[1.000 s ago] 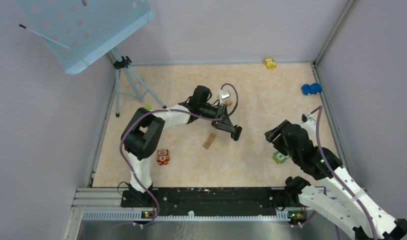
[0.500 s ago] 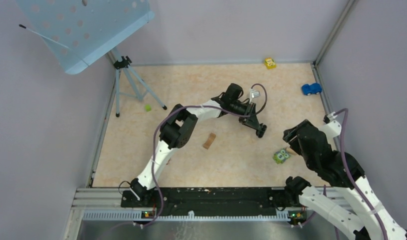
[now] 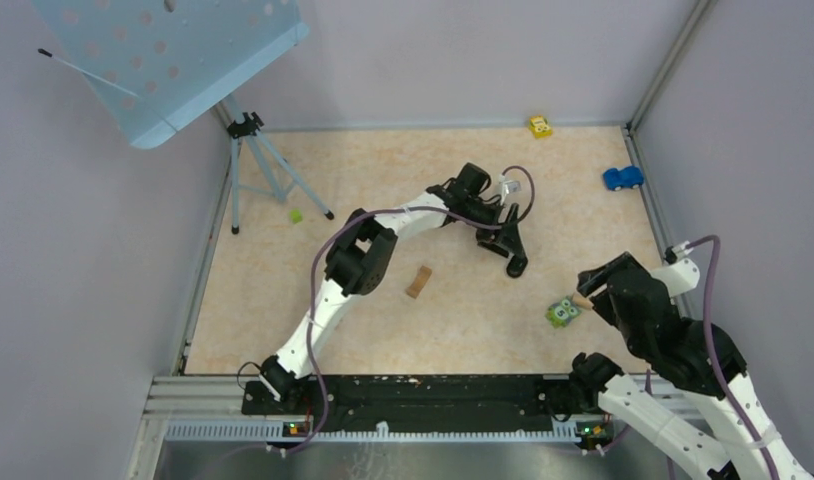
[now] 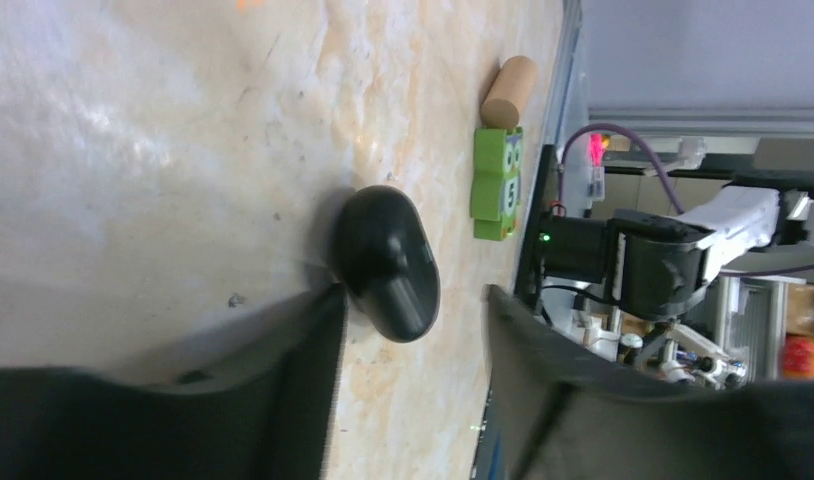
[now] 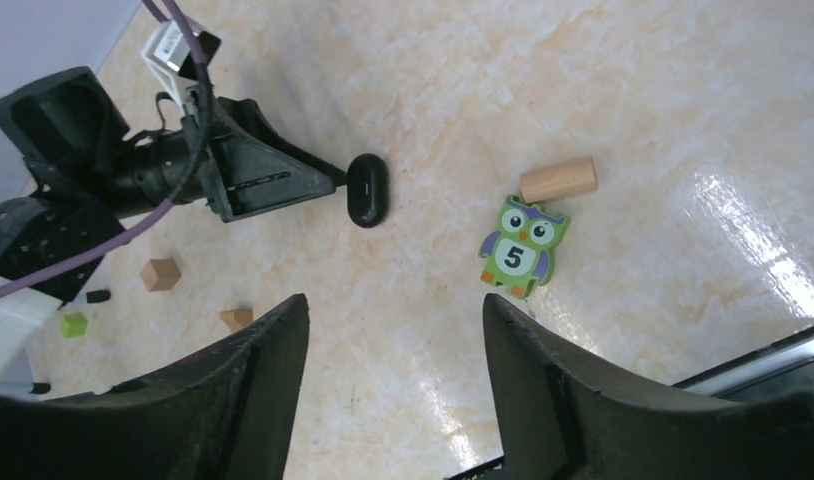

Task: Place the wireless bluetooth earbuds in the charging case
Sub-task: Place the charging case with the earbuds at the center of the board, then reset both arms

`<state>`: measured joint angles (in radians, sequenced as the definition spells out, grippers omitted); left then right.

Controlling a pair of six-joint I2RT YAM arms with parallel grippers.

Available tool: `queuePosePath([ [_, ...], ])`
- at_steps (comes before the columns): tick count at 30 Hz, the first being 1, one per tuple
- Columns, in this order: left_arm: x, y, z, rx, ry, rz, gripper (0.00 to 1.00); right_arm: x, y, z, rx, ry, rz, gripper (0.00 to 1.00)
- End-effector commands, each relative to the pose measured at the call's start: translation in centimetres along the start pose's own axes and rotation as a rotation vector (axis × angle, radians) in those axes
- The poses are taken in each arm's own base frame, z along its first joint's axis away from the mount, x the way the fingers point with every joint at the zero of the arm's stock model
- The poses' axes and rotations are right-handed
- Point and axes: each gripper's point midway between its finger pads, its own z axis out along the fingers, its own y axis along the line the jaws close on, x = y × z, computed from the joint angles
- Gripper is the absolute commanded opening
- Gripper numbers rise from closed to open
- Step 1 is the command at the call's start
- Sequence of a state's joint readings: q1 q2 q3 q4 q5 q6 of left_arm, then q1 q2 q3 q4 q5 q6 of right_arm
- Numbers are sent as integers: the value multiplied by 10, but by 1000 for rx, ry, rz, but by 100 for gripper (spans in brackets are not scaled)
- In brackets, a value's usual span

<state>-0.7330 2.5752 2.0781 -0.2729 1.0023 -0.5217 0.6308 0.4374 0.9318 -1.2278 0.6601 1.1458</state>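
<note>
A closed black rounded charging case (image 4: 388, 262) lies on the table just ahead of my left gripper (image 4: 411, 300). That gripper is open, and the case rests close against the tip of one finger, with no grip on it. The right wrist view shows the same case (image 5: 367, 190) at the tip of the left gripper (image 5: 333, 185). My right gripper (image 5: 393, 300) hangs open and empty above the table, well short of the case. From above, the case (image 3: 518, 268) is right of centre. The earbuds are out of view.
A green owl block marked 5 (image 5: 520, 245) and a wooden cylinder (image 5: 558, 180) lie near my right gripper. A tan block (image 3: 418, 282) sits mid-table. Small wooden cubes (image 5: 161, 273), a blue toy car (image 3: 622, 177), a yellow toy car (image 3: 540, 126) and a tripod (image 3: 253, 160) stand farther off.
My left arm swung right across the table and its jaws have opened, with the black case now lying at their tips. My right arm pulled back toward the right edge.
</note>
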Motion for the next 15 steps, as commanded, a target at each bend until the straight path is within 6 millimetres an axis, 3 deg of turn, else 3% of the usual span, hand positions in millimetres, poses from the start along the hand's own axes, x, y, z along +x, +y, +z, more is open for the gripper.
queuePosePath([
  [1,-33,-34,-44,-178,-95,186,84,-8,4,-2,21,-11,-33,67],
  [7,-29,-65,-120,-408,-173,290,86,0,15,14,60,20,-149,75],
  [9,-21,-85,-152,-472,-226,296,87,3,21,22,70,26,-194,87],
  [12,-1,-94,-193,-584,-291,295,92,4,28,33,97,20,-231,88],
  [15,25,-88,-234,-758,-381,247,99,5,35,42,108,11,-273,88],
])
